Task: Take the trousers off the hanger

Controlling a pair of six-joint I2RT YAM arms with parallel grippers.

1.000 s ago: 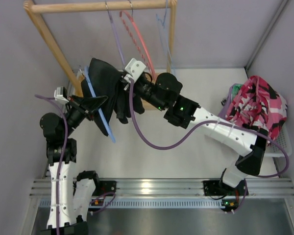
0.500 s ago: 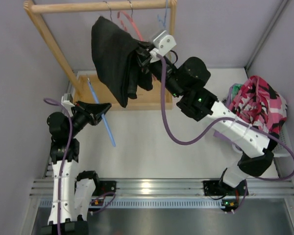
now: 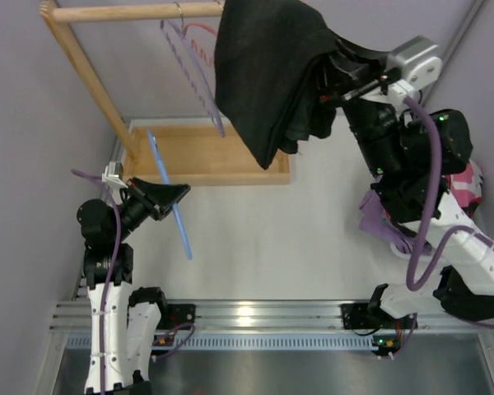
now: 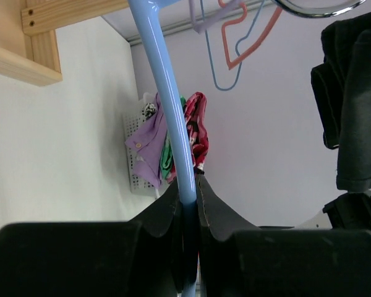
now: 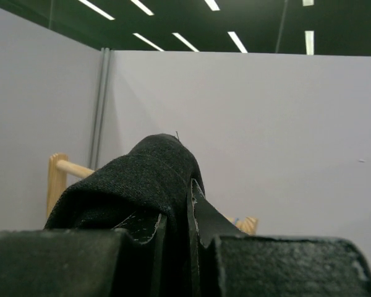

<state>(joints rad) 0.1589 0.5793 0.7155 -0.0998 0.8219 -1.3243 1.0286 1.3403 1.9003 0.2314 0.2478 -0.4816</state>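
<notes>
- Left wrist view: the left gripper is closed narrow on the hanger. Both black fingers press against the light blue arm, which rises from the jaws to the top edge of the frame.
- Top external view, lower left: the hanger arm passes slantwise through that gripper. One end points up toward the wooden base of the rack. The other points down toward the bottom centre, above the white table.
- Top external view, upper right: the right gripper is clamped on the trousers and is raised high.
- The black cloth hangs limp from the fingers, spreading left and down. In the picture its lowest tip falls close to the near edge of the wooden base.
- Right wrist view: bunched black cloth fills the gap between the fingers and mounds up above them.
- Location of task items: the trousers sit at top centre of the top external frame, well apart from the hanger at lower left, and the two do not touch.
- Surroundings: the wooden rail crosses the upper left. A purple hanger and a red hanger hang from it, the red one partly covered by the trousers.
- Right edge: a pink patterned clothes heap shows behind the right arm, with purple cloth below it.
</notes>
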